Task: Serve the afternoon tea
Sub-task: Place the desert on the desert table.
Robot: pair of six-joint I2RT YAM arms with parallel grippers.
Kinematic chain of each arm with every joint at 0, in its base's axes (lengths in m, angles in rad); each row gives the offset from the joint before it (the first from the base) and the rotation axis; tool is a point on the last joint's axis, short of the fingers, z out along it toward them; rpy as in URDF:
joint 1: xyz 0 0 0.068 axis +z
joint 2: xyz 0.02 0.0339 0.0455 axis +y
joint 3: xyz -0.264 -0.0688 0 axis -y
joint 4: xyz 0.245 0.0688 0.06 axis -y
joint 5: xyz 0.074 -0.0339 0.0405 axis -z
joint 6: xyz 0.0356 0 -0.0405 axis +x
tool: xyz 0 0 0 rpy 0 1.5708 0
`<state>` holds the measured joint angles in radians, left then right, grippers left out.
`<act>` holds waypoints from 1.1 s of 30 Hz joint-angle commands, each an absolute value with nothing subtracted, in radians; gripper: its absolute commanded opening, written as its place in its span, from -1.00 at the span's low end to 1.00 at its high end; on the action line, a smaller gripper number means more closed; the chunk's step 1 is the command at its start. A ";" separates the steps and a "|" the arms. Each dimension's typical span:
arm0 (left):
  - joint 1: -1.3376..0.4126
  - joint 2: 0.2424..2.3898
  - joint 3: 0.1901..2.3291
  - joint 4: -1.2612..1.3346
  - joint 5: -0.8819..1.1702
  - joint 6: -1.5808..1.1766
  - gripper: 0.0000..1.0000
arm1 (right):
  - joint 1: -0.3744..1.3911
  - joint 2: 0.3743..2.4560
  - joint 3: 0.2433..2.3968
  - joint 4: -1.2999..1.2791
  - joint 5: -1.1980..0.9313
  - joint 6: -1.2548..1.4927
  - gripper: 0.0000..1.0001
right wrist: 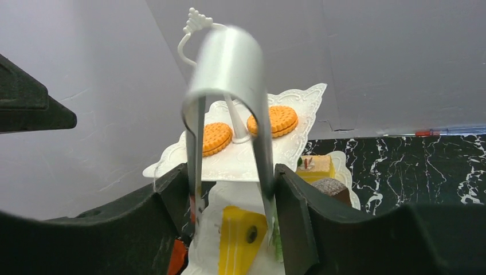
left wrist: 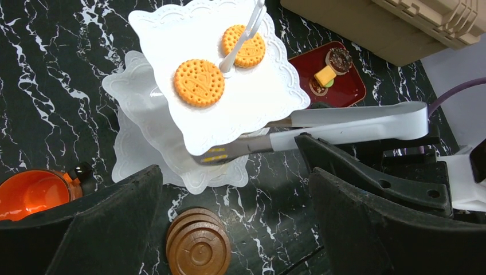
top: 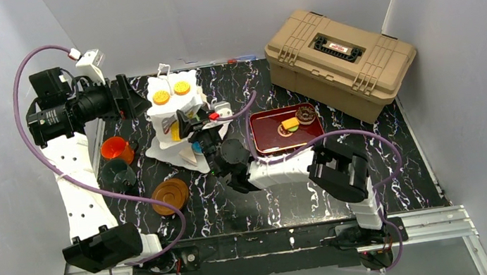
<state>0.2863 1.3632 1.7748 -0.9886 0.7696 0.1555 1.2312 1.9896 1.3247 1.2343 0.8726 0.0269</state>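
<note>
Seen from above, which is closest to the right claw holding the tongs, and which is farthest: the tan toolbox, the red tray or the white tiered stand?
From the right claw, gripping the tongs:
1. Stand: right beside it, just to its left.
2. Tray: mid-table, to its right.
3. Toolbox: back right corner, farthest.

Left arm (top: 81,194) is held raised at upper left of frame; left tool (top: 130,95) is spread wide. Right arm (top: 280,168) is extended toward frame centre; right tool (top: 191,124) is clamped on tongs (right wrist: 228,69).
</note>
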 commanded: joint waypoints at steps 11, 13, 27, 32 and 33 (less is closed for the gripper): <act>0.293 1.327 1.771 -0.983 0.807 0.141 0.96 | 1.250 1.883 1.295 1.290 0.897 0.036 0.12; 0.293 1.326 1.768 -0.980 0.807 0.141 0.96 | 1.250 1.865 1.280 1.297 0.892 0.045 -0.16; 0.293 1.327 1.778 -0.967 0.817 0.122 0.96 | 1.250 1.774 1.206 1.276 0.828 0.125 -0.45; 0.294 1.327 1.776 -0.968 0.817 0.121 0.96 | 1.250 1.741 1.189 1.274 0.804 0.156 -0.65; 0.293 1.326 1.777 -0.968 0.820 0.121 0.96 | 1.250 1.727 1.186 1.269 0.793 0.163 -0.70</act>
<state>0.2863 1.3579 1.7748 -0.9714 0.7933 0.1287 1.2457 1.8145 1.1900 1.2198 0.8288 0.1154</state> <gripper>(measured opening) 0.981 0.396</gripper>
